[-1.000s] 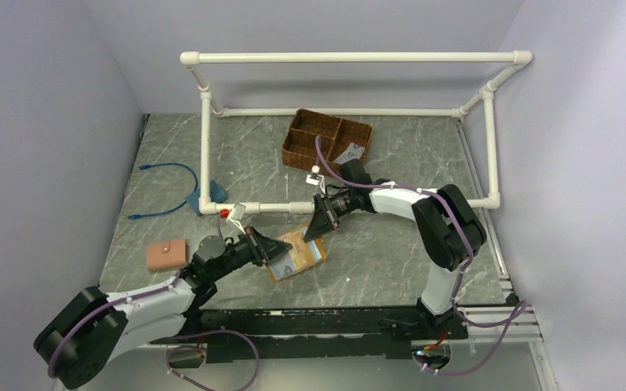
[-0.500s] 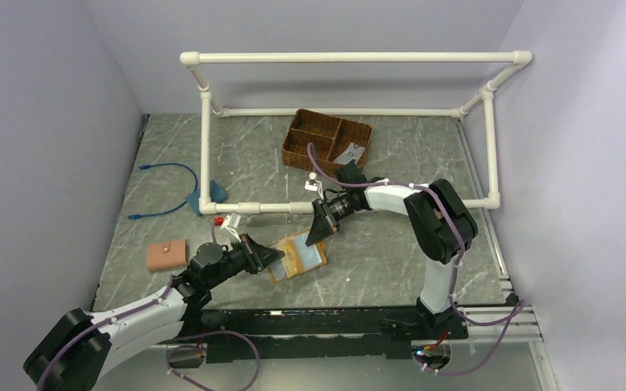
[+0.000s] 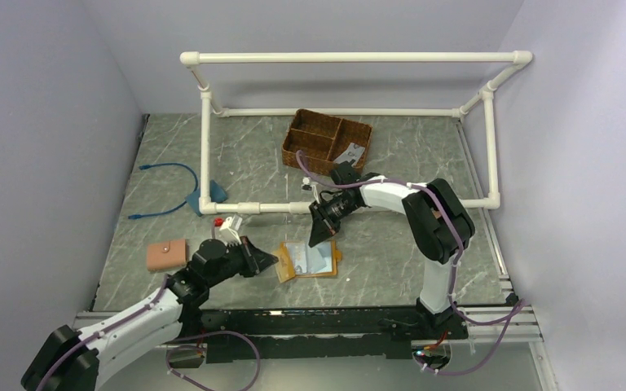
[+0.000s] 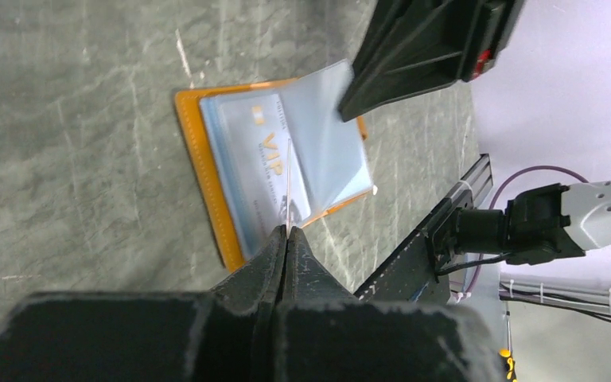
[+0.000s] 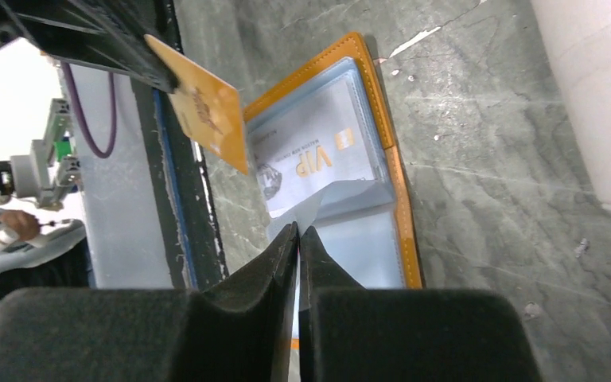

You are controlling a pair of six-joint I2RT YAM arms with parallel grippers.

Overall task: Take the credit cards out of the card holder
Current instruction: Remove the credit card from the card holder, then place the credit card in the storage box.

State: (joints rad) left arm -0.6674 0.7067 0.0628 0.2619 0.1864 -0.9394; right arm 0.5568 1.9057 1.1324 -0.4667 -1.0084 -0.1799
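The card holder (image 3: 310, 261) lies open, face up on the desk (image 3: 387, 257), just beyond the left hand (image 3: 271, 259) and directly under the right hand (image 3: 320, 238). Its long axis runs on in line with the left hand's fingers. The left hand is clamped narrow on a gold credit card (image 5: 205, 111) that sticks out toward the holder. The right hand, all but closed, pinches a clear sleeve of the holder, lifted. A white VIP card (image 5: 306, 163) sits in a slot.

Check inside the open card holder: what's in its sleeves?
One pale VIP card shows through a clear sleeve of the card holder. Anything behind that card or under the lifted page is hidden.
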